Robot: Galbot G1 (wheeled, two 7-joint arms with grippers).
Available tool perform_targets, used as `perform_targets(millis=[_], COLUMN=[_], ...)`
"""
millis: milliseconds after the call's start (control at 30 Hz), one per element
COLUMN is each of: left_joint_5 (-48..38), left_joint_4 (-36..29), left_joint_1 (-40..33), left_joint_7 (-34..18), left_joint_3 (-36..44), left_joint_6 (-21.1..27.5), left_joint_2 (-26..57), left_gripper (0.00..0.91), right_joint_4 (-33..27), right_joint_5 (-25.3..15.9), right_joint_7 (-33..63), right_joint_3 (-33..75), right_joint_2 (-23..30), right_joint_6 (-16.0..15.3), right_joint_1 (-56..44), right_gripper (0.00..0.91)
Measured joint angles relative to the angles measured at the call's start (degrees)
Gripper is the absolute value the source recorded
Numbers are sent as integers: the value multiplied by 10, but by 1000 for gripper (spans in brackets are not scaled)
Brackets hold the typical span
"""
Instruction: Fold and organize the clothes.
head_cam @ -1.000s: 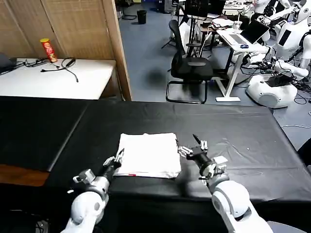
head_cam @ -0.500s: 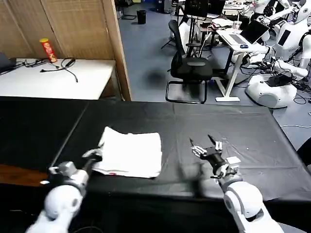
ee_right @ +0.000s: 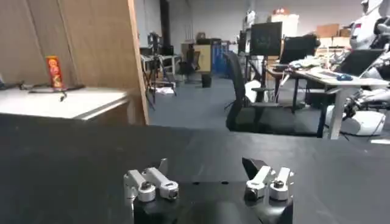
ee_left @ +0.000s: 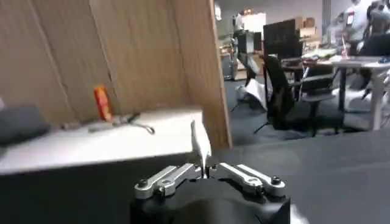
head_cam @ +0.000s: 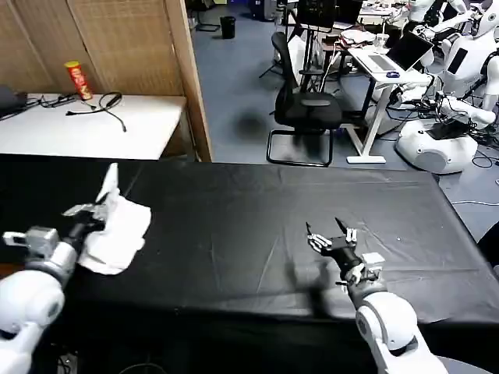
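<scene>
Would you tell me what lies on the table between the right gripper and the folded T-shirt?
Nothing: in the head view, bare black tablecloth spans from the T-shirt, held by the left gripper, to the open right gripper.

The T-shirt [head_cam: 117, 222] lies bunched at the left end of the table [head_cam: 257, 234], held by the left gripper [head_cam: 87, 220]. The right gripper [head_cam: 331, 236], fingers apart, hovers over the table's right half, well apart from it.

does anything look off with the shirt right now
Yes. The T-shirt is no neat fold: it is bunched, one corner sticking up, at the table's far left, pinched by the left gripper. The right gripper waits open.
</scene>
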Motion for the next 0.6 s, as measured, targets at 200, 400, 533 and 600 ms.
perform_targets(millis=[200,400,533,600], left_joint_5=[48,70,99,117], left_joint_4=[-20,22,63,75], left_joint_1=[-19,-72,-109,-117], left_joint_7=[-21,-43,-35,-28], left_joint_3=[127,248,299,309], left_joint_6=[-1,-4,-4,-5], left_joint_2=[-71,-163,-230,-254], left_gripper=[0,878,878,878], right_joint_4=[13,23,26,28], right_joint_5=[4,40,66,88], right_joint_7=[-3,-4,-4,-4], right_joint_3=[19,21,7,-4], right_joint_2=[-5,-16,-22,-26], right_joint_6=[-1,-18,-36,-47], right_joint_1=[-23,-32,-28,-23], right_gripper=[878,878,878,878])
